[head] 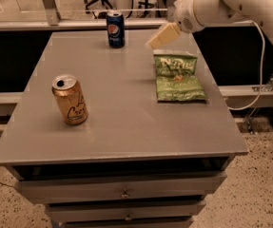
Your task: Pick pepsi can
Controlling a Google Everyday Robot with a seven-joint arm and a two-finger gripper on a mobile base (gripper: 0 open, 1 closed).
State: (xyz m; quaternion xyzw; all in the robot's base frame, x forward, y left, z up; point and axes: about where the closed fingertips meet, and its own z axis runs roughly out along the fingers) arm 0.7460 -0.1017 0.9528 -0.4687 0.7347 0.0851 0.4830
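Note:
The pepsi can [115, 29], dark blue with a round red-white-blue logo and a silver top, stands upright at the far edge of the grey table [121, 103]. My gripper [151, 44] is on a white arm that comes in from the upper right. It hangs above the table to the right of the pepsi can, over the top edge of the green bag, with a clear gap between it and the can. It holds nothing.
An orange-gold can [70, 100] with script lettering stands upright at the left. A green chip bag [177, 76] lies flat at the right. Drawers sit below the table front. A cable hangs at the right. An office chair stands beyond the far edge.

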